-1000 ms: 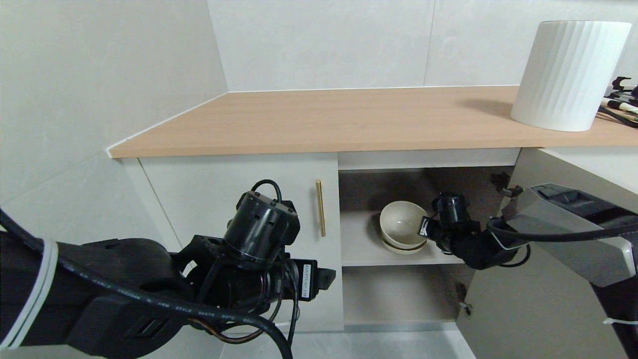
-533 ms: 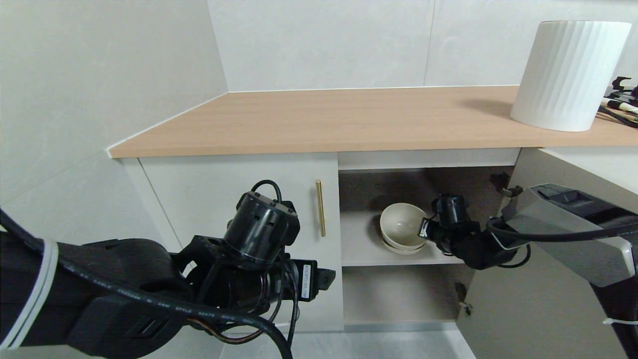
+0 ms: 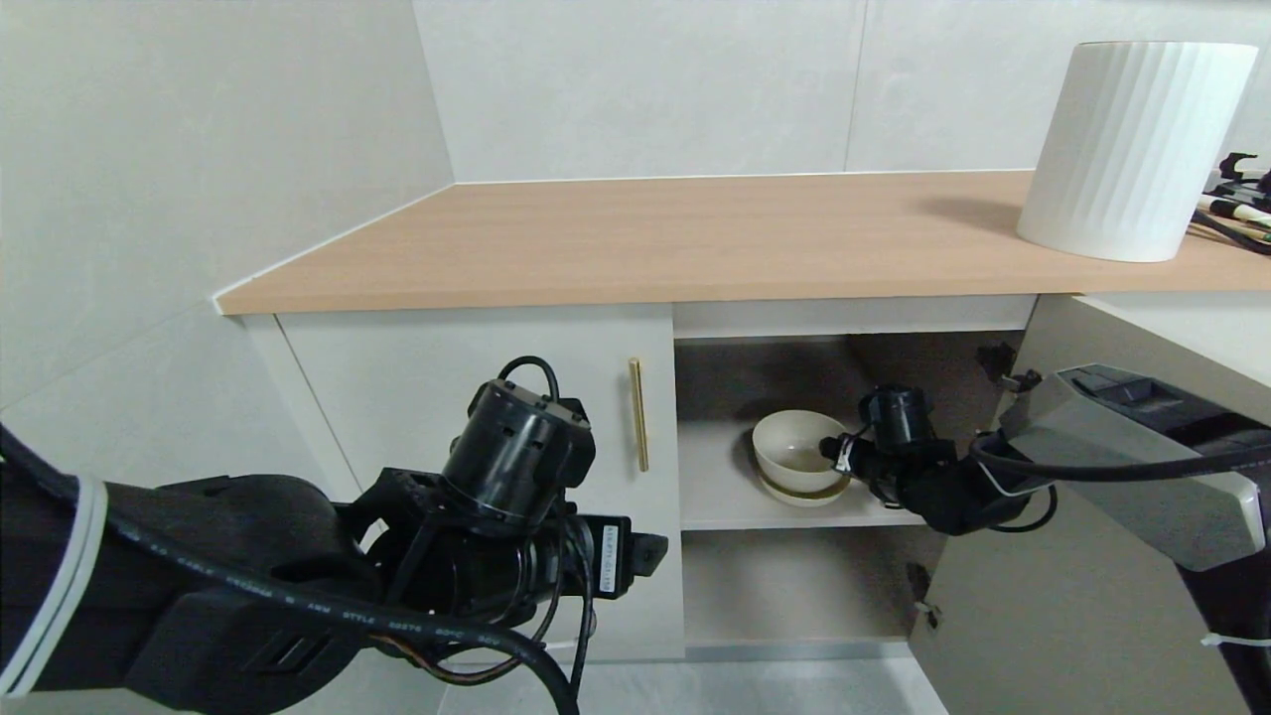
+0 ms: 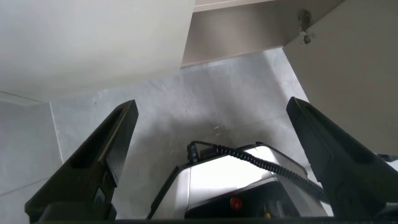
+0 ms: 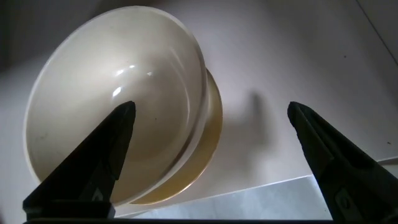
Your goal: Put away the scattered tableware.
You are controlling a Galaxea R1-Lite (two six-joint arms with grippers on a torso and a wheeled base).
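A cream bowl is stacked on a small plate on the upper shelf [image 3: 715,497] of the open cabinet. The bowl [image 3: 792,449] [image 5: 112,124] rests level on the plate. My right gripper [image 3: 832,453] [image 5: 211,111] is inside the cabinet at the stack's right side, open; one finger overlaps the bowl's rim and the other stands well clear of it. Low in front of the closed left door, my left gripper [image 3: 643,552] [image 4: 212,109] is open and holds nothing, pointing down at the grey floor.
The closed left door carries a gold handle [image 3: 637,413]. The right door [image 3: 1043,606] stands swung open beside my right arm. A white ribbed canister [image 3: 1132,149] and dark utensils [image 3: 1236,204] sit on the wooden counter [image 3: 645,238]. The lower shelf [image 3: 794,586] is bare.
The bowl has gone from tilted toward me to level, settling onto the plate. My right gripper has opened and let go of it. The left arm is almost still.
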